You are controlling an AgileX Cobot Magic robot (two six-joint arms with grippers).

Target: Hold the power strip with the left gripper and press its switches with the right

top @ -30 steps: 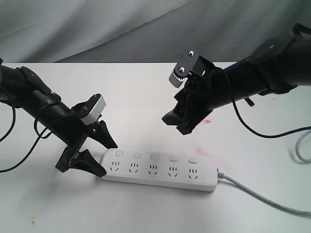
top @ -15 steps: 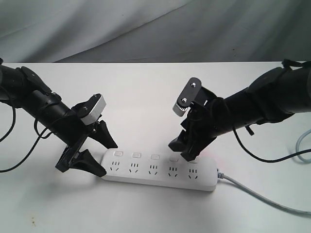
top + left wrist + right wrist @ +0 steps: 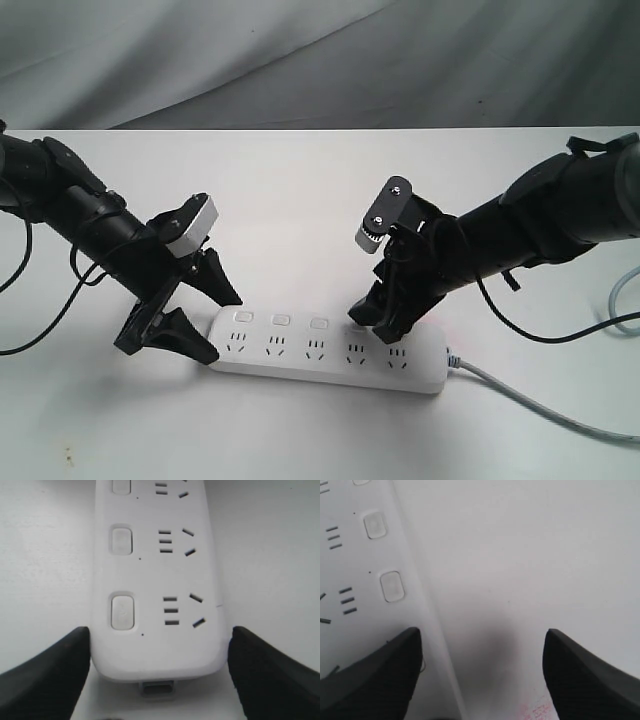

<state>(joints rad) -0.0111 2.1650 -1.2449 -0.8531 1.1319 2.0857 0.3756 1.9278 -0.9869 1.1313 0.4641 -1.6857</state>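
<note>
- Table [image 3: 300, 180]: white and smooth; a poor grip for anything lying on it.
- Power strip [image 3: 330, 374]: lies flat near the middle of the table, cable [image 3: 540, 405] trailing off on the right arm's side. Judged light, rigid and slick-shelled, so it would skate under a push. Best hold: across the long sides at the cable-free end.
- Left gripper [image 3: 216, 326]: jaws apart, straddling that end; firm contact not certain.
- Right gripper [image 3: 385, 322]: jaws spread wide, one finger over the strip.
- Switches [image 3: 318, 323]: small and shallow; one fingertip suits.
</note>
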